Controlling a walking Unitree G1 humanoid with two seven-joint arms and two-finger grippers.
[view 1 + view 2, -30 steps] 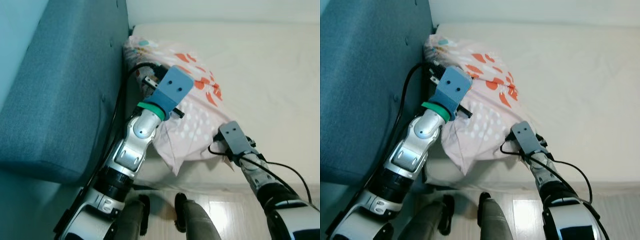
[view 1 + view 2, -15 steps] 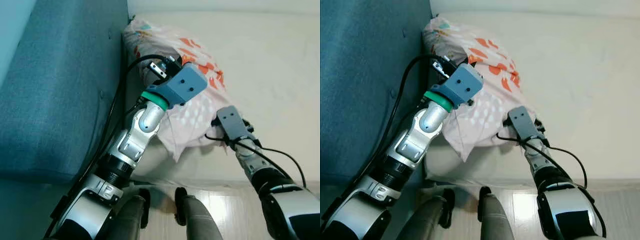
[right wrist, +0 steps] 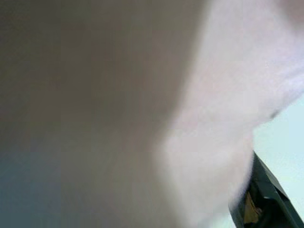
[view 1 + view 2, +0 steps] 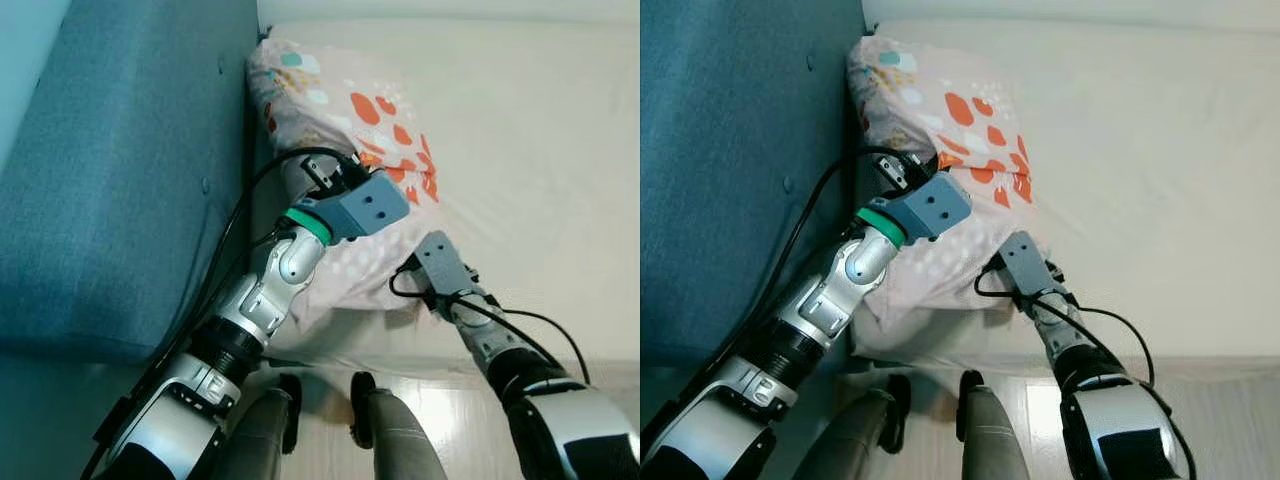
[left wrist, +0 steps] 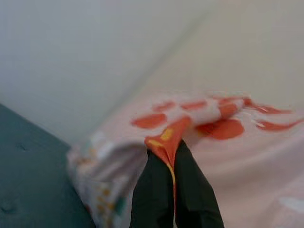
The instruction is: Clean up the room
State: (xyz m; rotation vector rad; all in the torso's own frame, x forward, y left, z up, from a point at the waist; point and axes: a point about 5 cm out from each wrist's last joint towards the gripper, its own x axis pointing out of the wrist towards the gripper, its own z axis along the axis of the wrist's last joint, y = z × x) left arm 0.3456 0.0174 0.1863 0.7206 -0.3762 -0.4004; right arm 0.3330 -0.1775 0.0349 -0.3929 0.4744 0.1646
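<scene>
Cream bed (image 4: 530,130) is carrying the patterned pillow (image 4: 345,130), lying at its head end beside the teal headboard (image 4: 120,170). Your left gripper (image 5: 174,164) jaws are pinching a fold of its cover, likely to reposition it; right gripper (image 4: 1025,265) is pressing underneath, jaws hidden.

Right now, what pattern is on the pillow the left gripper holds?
Pale pink pillow with orange-red blotches and small white dots, some teal marks near one end; clearest in the left eye view.

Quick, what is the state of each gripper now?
Left gripper: shut on a fold of the pillow.
Right gripper: against the pillow's lower corner; open or shut cannot be told.
</scene>
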